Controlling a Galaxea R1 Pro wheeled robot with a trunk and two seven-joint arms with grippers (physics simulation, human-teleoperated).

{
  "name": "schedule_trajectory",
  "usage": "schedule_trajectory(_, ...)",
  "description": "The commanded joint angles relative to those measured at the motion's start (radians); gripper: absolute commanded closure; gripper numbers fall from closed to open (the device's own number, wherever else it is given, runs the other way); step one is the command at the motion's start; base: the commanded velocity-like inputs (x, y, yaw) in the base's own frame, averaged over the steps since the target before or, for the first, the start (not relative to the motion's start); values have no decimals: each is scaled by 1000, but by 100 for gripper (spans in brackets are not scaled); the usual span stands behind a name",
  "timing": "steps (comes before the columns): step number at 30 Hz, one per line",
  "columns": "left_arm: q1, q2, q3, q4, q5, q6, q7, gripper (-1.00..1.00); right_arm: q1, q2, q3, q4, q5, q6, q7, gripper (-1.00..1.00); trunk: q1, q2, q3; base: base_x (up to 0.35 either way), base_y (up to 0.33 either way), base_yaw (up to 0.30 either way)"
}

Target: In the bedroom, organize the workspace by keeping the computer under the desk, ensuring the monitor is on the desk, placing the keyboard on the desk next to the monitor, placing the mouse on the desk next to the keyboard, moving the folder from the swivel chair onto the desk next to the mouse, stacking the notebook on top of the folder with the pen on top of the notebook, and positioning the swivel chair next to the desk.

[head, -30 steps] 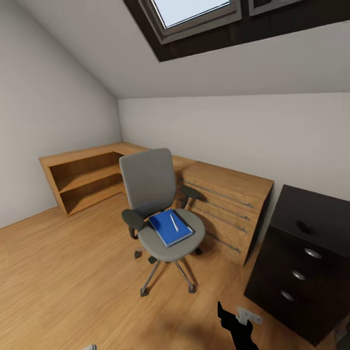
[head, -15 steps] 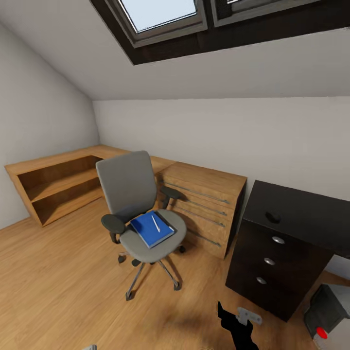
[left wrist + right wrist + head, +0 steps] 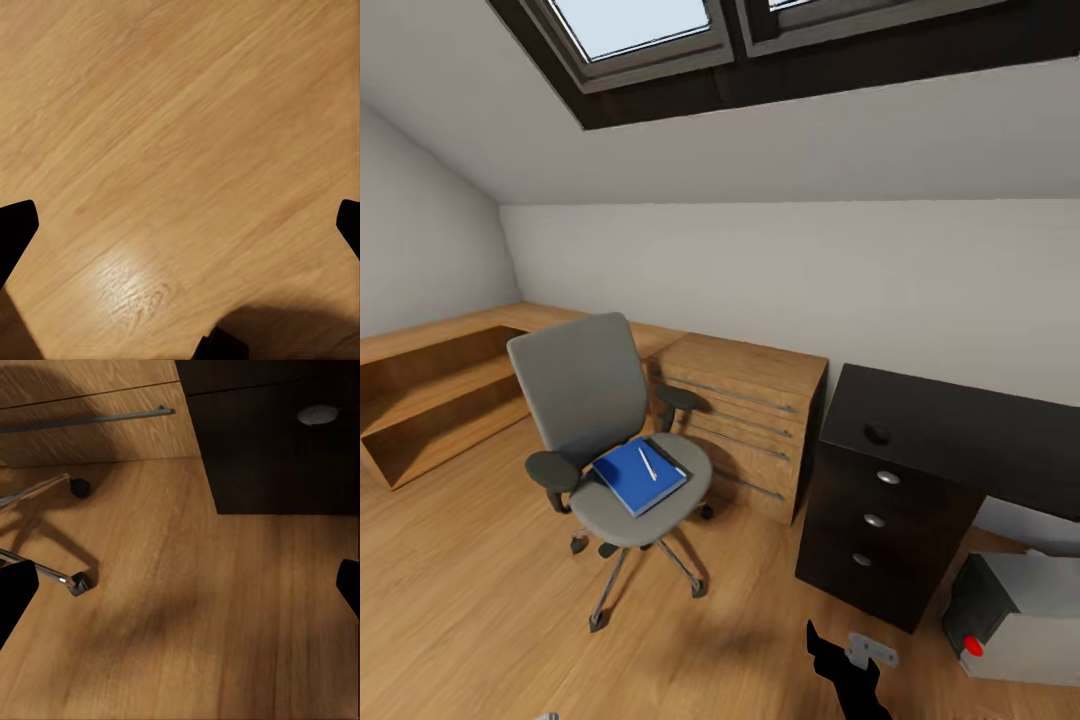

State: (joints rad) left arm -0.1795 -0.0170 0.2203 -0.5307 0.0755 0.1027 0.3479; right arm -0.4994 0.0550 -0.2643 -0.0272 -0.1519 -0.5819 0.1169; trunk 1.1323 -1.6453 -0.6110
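The grey swivel chair (image 3: 585, 400) stands on the wooden floor left of centre. On its seat lies the blue folder (image 3: 636, 480), with the white pen (image 3: 647, 463) on top of it. I cannot make out the notebook. To the right is the black desk (image 3: 960, 420) with three silver-knobbed drawers, and the small black mouse (image 3: 876, 434) sits on its top. The silver-grey computer (image 3: 1020, 600) stands on the floor at the far right, beside the drawers. The monitor and keyboard are out of view. My left gripper (image 3: 180, 229) and right gripper (image 3: 180, 589) hang open over bare floor.
A light wooden drawer chest (image 3: 745, 395) stands between chair and desk against the wall. A low wooden shelf unit (image 3: 420, 395) runs along the left wall. The chair's chrome leg and caster (image 3: 75, 581) lie close to my right gripper, near the wooden chest's drawer front (image 3: 277, 442).
The camera has turned to the right, so the whole picture has shifted left. More of the desk and the computer have come into view. The things themselves have not moved.
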Motion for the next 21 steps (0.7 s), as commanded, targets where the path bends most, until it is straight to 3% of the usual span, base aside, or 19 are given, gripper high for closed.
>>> schedule_trajectory(1,0,0,2,1,8,1,2,-100,-1,0,-4,2,-11,-3,10,-100,0,-1,-1,0,0,-84)
schedule_trajectory(10,0,0,0,41,7,-93,0,-100,-1,-1,-4,14,-11,-2,10,-100,0,-1,-1,0,0,-30)
schedule_trajectory(21,0,-1,-1,63,6,-120,-1,-100,-1,-3,-4,15,-11,-2,10,-100,0,-1,-2,0,0,-3)
